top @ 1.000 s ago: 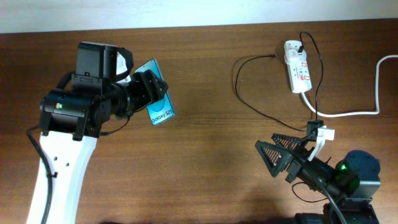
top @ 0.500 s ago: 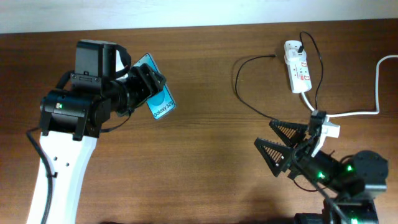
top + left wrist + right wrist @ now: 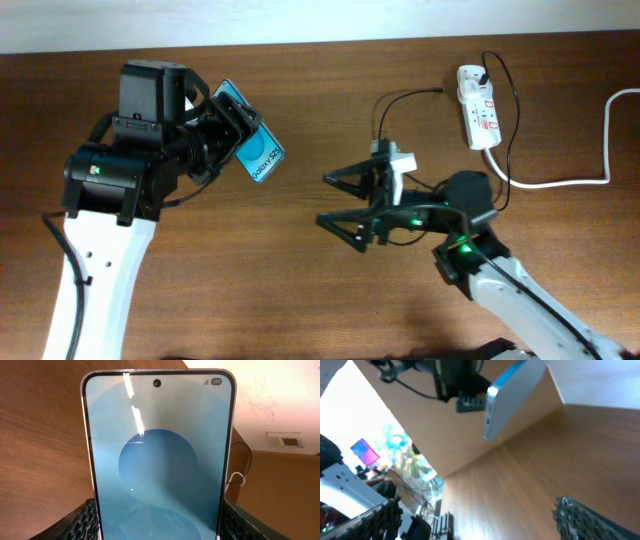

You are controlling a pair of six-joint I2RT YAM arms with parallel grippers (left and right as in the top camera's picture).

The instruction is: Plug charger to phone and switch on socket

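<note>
My left gripper [image 3: 228,136] is shut on the phone [image 3: 251,145] and holds it tilted above the table at the left; its cyan-blue screen fills the left wrist view [image 3: 157,455] between the fingers. The right wrist view shows the phone [image 3: 512,397] edge-on. My right gripper [image 3: 345,199] is open and empty at mid-table, pointing left toward the phone. The charger cable [image 3: 385,140] loops on the table from its plug in the socket [image 3: 477,105], a white power strip at the back right. The cable's connector tip is behind my right arm.
The socket's thick white cord [image 3: 590,150] runs off to the right edge. Bare wooden table [image 3: 300,280] lies in front between the arms. A white wall edge borders the table's far side.
My right arm swung from the front right corner to mid-table, gripper now pointing left. My left gripper lifted and tilted the phone slightly further back.
</note>
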